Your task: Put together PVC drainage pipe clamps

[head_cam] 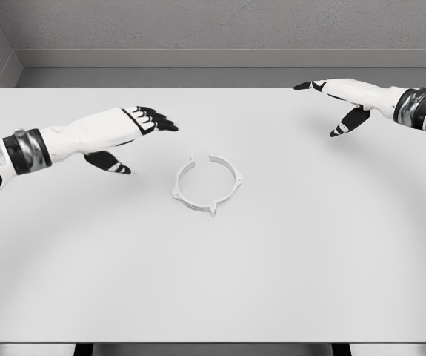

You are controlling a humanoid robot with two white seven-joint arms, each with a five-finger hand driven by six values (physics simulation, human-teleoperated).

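White pipe clamp ring (207,185) flat on the white table (287,267), near its middle, untouched.

Open gap in the ring facing the far edge of the table; small tabs sticking out from the rim. Left hand (116,132) up-left of the clamp, near but clear of it, fingers (157,119) extended and loosely spread toward it, thumb hanging below, gripping nothing. Right hand (346,100) well apart, up-right of the clamp, fingers stretched out and spread, thumb dropped, empty.

The single head view looks steeply down across the white table (213,282) toward the back wall (220,22).
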